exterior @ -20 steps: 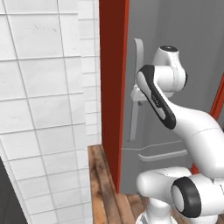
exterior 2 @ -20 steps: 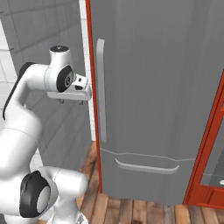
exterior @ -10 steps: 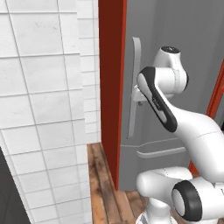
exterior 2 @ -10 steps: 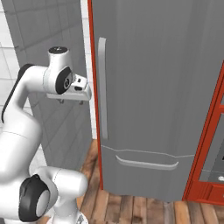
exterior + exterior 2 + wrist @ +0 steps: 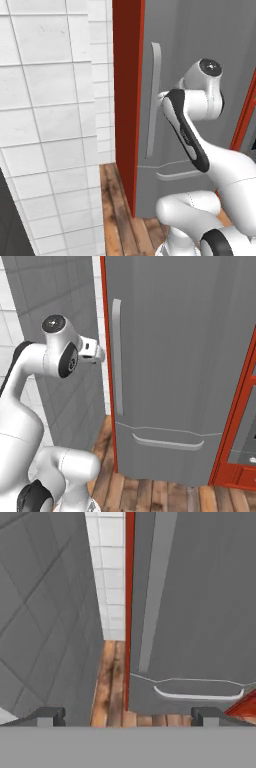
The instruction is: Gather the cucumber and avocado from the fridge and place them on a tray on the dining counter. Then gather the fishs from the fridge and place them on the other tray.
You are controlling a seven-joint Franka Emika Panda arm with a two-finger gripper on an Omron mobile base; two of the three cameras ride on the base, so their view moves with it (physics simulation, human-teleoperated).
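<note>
Fridge [image 5: 185, 356] shut, grey door face filling the right base view from 12 to 4 o'clock, framed by a red edge [image 5: 107, 366] down its left side. Long vertical handle [image 5: 117, 356] mounted near that edge, at roughly 9 o'clock from the door's centre; curved horizontal drawer handle [image 5: 167, 442] lower down, at about 6 o'clock. No cucumber, avocado, fish or tray to be seen from outside; contents behind the closed door cannot be told. Gripper [image 5: 128, 716] spread wide, nothing between the fingers, the two dark fingertips [image 5: 47, 716] far apart at 7 and 5 o'clock of the hand view. Hand view aimed along the door front, with the vertical handle [image 5: 157, 587] running from 12 o'clock down toward centre and the drawer handle [image 5: 197, 694] at 5 o'clock. In the right base view, hand [image 5: 92, 351] held just beside the vertical handle, at its 9 o'clock, apart from it as far as can be judged. In the left base view, arm [image 5: 190, 130] raised at 3 o'clock, wrist close against the vertical handle [image 5: 153, 100]; contact cannot be told. Tiled wall [image 5: 50, 125] at 9 o'clock, wooden floor [image 5: 117, 210] at 6 o'clock. Red cabinet frame [image 5: 235, 421] at 4 o'clock beside the fridge.
</note>
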